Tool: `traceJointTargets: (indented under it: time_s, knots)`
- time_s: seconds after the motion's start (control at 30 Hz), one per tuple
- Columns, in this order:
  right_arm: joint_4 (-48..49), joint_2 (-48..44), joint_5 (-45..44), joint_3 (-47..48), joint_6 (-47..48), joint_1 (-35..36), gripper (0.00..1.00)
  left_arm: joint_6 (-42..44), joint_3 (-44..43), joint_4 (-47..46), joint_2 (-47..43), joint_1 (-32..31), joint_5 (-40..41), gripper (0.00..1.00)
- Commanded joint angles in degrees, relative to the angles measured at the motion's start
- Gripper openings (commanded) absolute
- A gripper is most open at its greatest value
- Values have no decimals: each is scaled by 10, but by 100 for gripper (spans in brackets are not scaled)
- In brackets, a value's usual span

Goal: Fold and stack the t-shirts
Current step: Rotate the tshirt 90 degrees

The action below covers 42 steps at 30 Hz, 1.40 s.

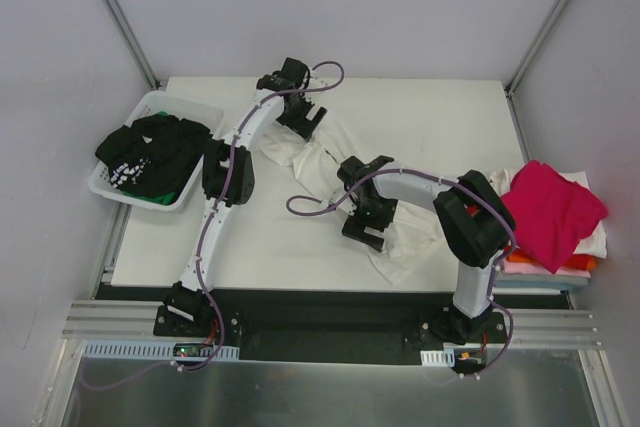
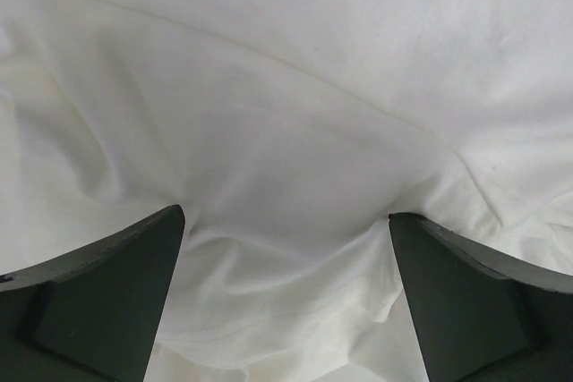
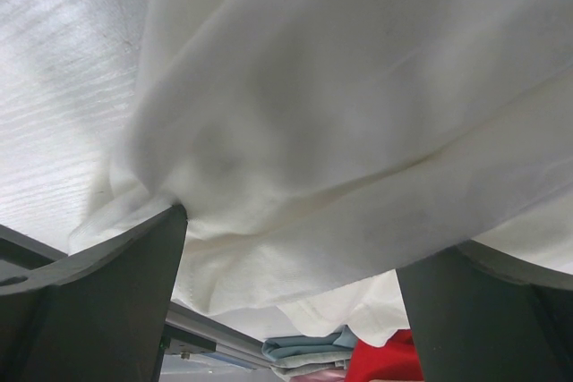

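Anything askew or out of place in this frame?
Yes. The magenta t-shirt at the far right lies crumpled and skewed on top of the folded shirts, overhanging them instead of sitting flat. The black t-shirt also spills over the rim of the basket.

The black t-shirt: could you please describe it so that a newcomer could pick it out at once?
Look to the far-left corner of the table, where a white basket sits. The black t-shirt lies bunched inside it. It is the only dark garment, with white print, unlike the white tee mid-table and the magenta tee at the right.
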<state>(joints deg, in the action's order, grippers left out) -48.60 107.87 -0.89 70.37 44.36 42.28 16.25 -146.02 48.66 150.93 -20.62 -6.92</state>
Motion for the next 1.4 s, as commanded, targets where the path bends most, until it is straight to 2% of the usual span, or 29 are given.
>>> traceJointTargets:
  time_s: [0.0, 0.4, 0.97, 1.37]
  knots:
    - [33, 32, 89, -1, 2, 15, 97, 52, 7, 2, 2, -13, 39, 99]
    - [25, 40, 92, 5, 6, 24, 96, 195, 14, 28, 28, -49, 121, 99]
    - [0, 63, 127, 46, 15, 73, 96, 243, 21, 21, 25, -50, 138, 99]
    - [-28, 70, 157, 71, 6, 104, 96, 319, 21, -55, 23, -48, 173, 99]
